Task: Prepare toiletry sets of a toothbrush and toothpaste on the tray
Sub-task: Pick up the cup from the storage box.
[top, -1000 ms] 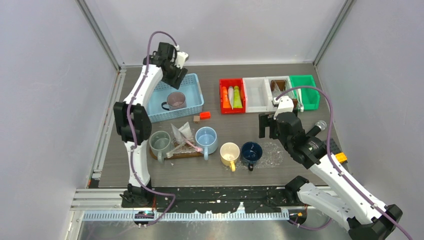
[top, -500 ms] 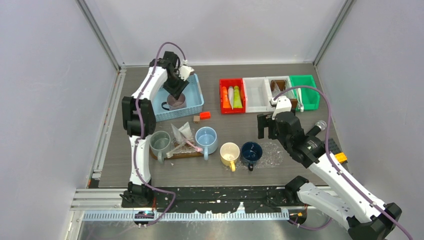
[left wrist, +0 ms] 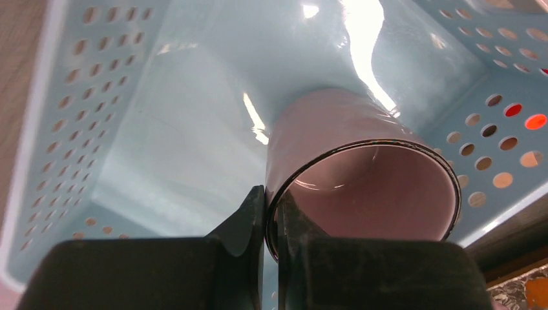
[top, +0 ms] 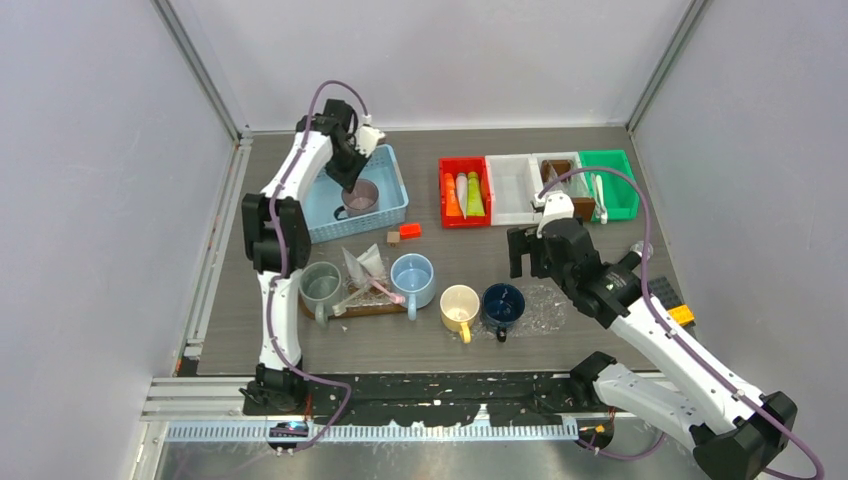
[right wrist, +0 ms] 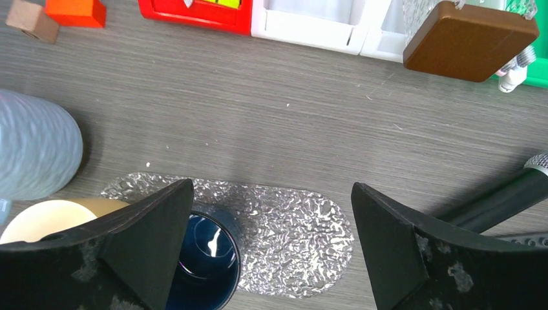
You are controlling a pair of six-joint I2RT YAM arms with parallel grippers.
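Left tool point(left wrist: 271, 219) clenches the rim of the upright mauve mug point(left wrist: 362, 187), one finger inside, in the blue basket point(top: 390, 215) at the table's point(top: 450, 345) 11 o'clock. I hold the right tool point(right wrist: 271, 216) gaping and empty over the navy mug point(right wrist: 203, 258), well apart at 4 o'clock.

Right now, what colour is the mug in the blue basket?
The mug is mauve-pink, clearest in the left wrist view.
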